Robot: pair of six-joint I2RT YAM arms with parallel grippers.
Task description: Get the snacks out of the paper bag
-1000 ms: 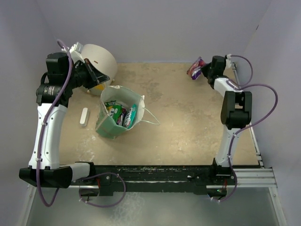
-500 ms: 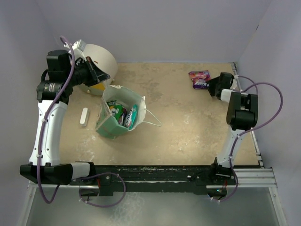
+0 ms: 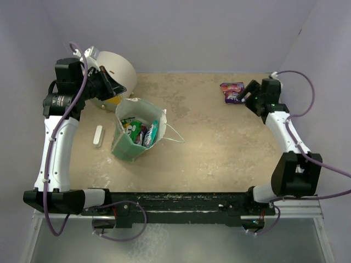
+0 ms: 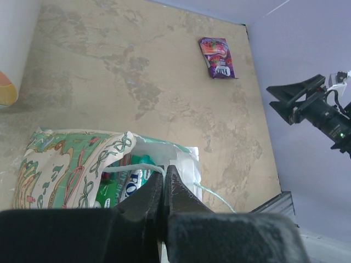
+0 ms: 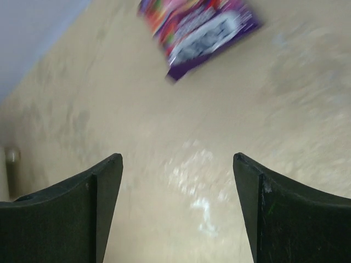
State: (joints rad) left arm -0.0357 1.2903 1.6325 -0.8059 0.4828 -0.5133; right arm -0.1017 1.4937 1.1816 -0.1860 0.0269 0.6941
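The green paper bag [image 3: 127, 143] stands open left of centre, and several snacks [image 3: 141, 131] show inside it, one a "FOX'S" packet [image 4: 127, 185]. My left gripper [image 3: 120, 94] sits at the bag's [image 4: 66, 159] back rim. In the left wrist view the left gripper [image 4: 164, 174] is shut on the bag's white string handle [image 4: 129, 170]. A purple snack packet [image 3: 232, 92] lies flat on the table at the far right. Just right of the packet, my right gripper [image 3: 245, 95] is open and holds nothing. In the right wrist view the packet [image 5: 200, 27] lies beyond the right gripper [image 5: 175, 159].
A big cream cylinder [image 3: 118, 68] with an orange face lies at the back left, behind the bag. A white stick-shaped piece [image 3: 98, 136] lies left of the bag. The bag's other string handle [image 3: 176, 137] trails onto the table. Walls close in the left, back and right sides.
My right gripper opened and let the purple packet drop flat onto the table, then drew back a little to the right. The left gripper kept still on the handle.
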